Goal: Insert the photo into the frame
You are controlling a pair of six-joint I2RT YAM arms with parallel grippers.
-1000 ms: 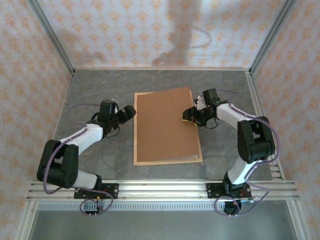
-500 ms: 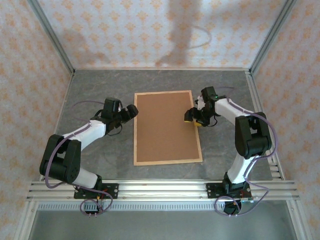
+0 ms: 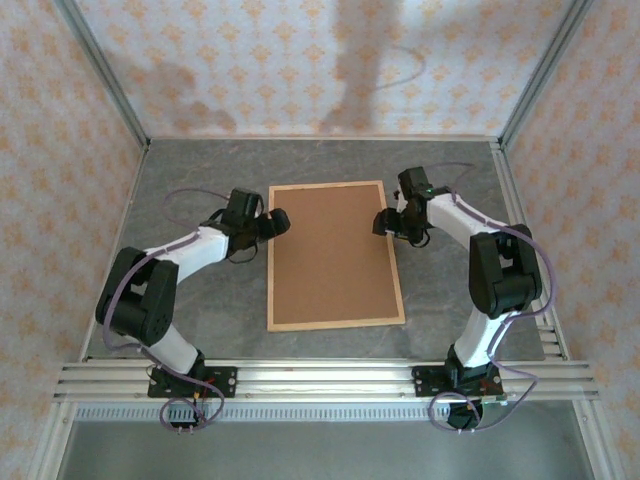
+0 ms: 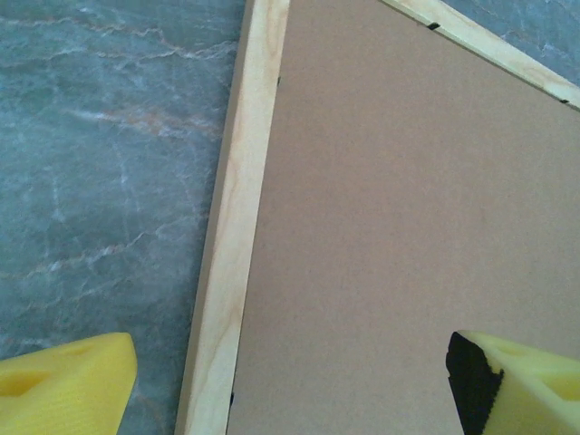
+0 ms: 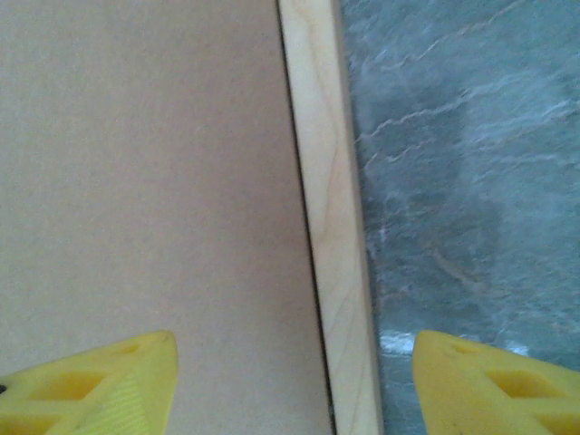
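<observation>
Two claws stand open. The left claw [image 3: 278,220], jaws wide and empty, hovers over the left rail of the frame [image 3: 336,324]. The frame lies flat mid-bench [image 3: 200,170], a brown backing board [image 3: 335,250] filling it. The right claw [image 3: 383,222], jaws parted and empty, straddles the right rail.

Open table [image 3: 200,170] rings the frame [image 3: 335,323]; walls [image 3: 300,70] beyond.

Soft, even light falls from overhead; broad, smeared shadows stand on the back wall [image 3: 360,70], and only faint ones lie beside the arms on the table [image 3: 330,160]; the top view is sharp enough, though a little washed out. Up close the yellow fingertips [image 4: 63,385] are blurred; the frame [image 4: 231,227] looks crisper in the left wrist view than in the right, where a pale sheen marks the table.
</observation>
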